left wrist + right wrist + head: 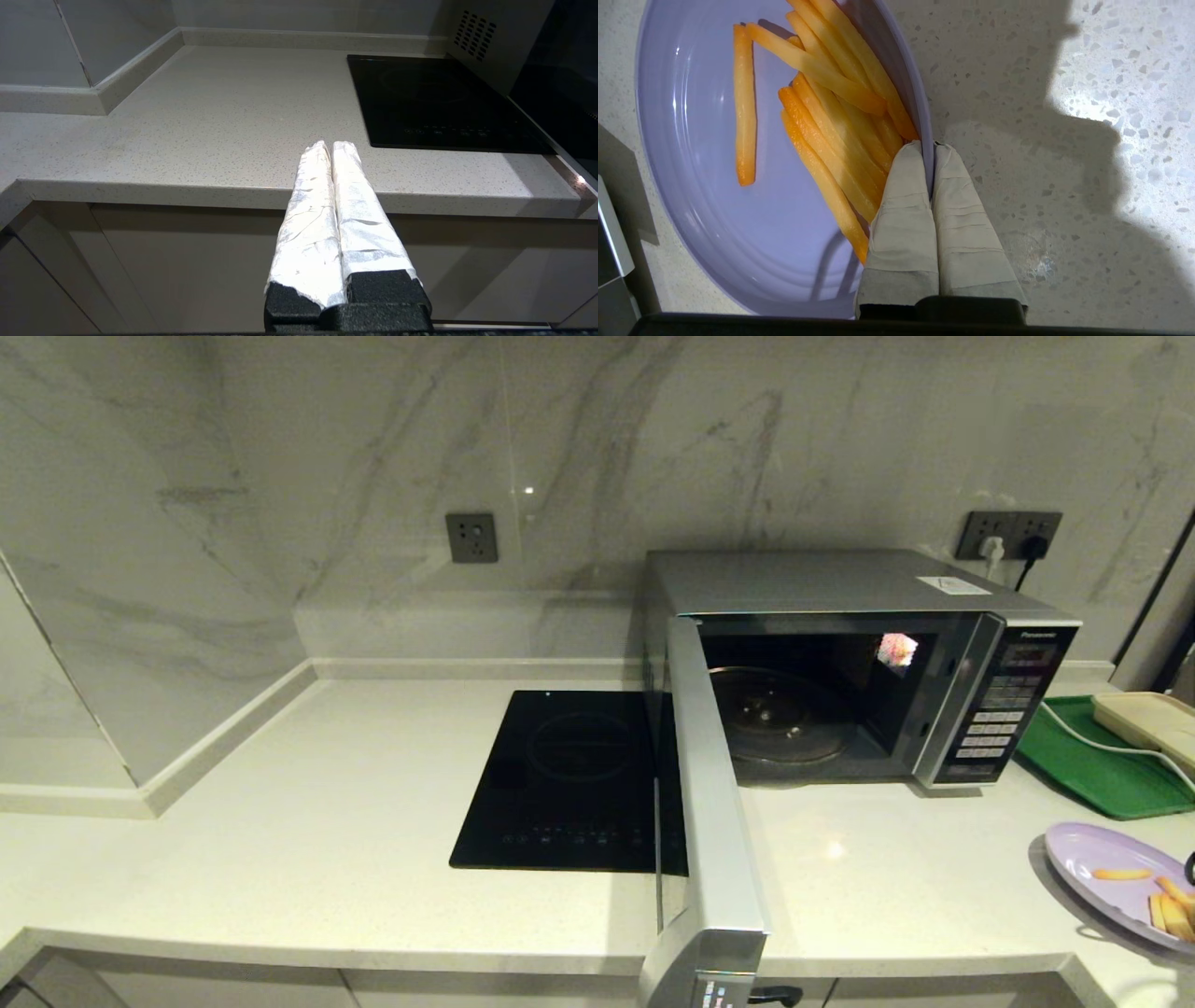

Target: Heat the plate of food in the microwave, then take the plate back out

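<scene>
Lavender plate [714, 224] sits at the counter's [327, 821] right front edge; our right gripper [933, 148] pinches its rim beside the fries [831, 140] (loose, apt to slide). Glossy, stiff, light: keep it level. Left gripper [329, 145] idles, clenched, off the front edge. Microwave [840, 583] stands open.

The counter [327, 821] bears microwave [840, 663], cooktop [569, 784] (inset), green tray [1092, 765], plate [1102, 859].
</scene>
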